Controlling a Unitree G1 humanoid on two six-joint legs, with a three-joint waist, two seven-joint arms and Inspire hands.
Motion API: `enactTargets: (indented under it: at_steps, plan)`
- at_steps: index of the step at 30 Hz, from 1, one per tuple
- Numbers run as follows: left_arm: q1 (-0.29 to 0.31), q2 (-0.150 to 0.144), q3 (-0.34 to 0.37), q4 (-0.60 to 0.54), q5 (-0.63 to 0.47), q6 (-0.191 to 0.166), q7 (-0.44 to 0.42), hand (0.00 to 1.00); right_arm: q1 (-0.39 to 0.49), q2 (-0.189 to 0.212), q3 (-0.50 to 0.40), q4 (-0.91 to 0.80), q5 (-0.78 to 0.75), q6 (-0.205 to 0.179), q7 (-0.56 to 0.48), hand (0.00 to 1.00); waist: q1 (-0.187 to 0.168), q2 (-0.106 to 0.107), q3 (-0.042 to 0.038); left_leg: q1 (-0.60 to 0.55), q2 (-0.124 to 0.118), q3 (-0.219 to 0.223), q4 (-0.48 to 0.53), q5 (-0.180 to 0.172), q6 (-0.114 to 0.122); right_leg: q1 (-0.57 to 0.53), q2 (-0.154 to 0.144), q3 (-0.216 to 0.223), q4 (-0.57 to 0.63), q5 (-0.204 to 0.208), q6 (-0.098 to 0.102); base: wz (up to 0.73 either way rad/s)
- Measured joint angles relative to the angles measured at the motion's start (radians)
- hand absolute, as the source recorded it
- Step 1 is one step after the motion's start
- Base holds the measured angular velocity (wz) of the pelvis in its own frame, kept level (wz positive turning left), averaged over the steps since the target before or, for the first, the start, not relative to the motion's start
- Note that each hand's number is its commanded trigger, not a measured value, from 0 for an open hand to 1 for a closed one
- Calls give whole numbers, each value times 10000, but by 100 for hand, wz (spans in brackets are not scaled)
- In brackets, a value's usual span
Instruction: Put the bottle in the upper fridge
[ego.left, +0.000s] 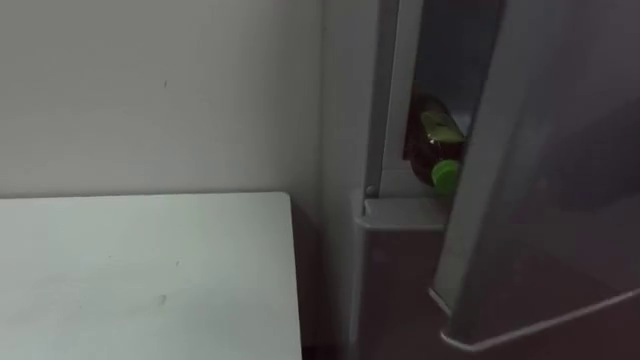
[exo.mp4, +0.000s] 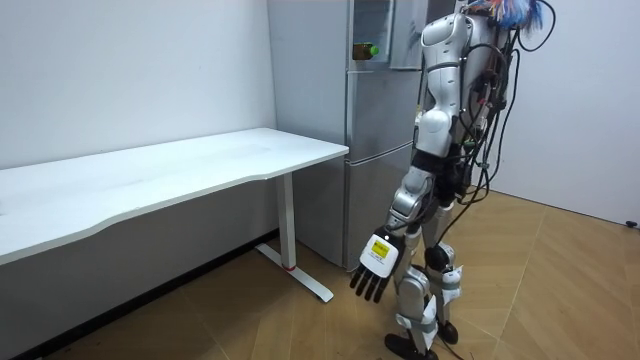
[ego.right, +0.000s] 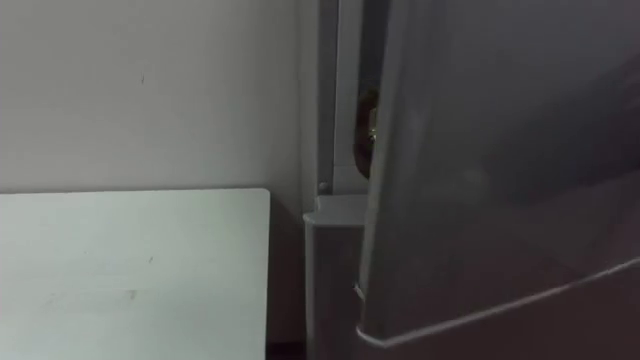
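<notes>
The tall grey fridge (exo.mp4: 372, 150) stands just beside the long white worktop (ego.left: 150, 270), and its grey upper door (ego.left: 540, 180) is ajar. The dark bottle with a green cap (ego.left: 436, 140) lies on its side inside the upper compartment, cap toward the front edge. I judge the placing done; next the door needs a push shut, minding the cap. The room view adds the left hand (exo.mp4: 375, 268), hanging low with straight, empty fingers.
</notes>
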Motion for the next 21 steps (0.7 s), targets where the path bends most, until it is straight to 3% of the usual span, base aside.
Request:
enactTargets:
  at_steps: [6,21]
  plan:
    - [-3,40,-148,12,2,127,59,0,-3,-82,416,0,1,92,499,0,1,-4,50,7,14,-86,-17,-7,-6,109,-17,-197,13,43,0,4]
    - [-2,39,-209,20,7,194,80,0,-9,-106,562,-2,-6,91,1121,0,110,52,26,9,23,-92,15,-2,-3,123,-18,-223,20,93,-11,0]
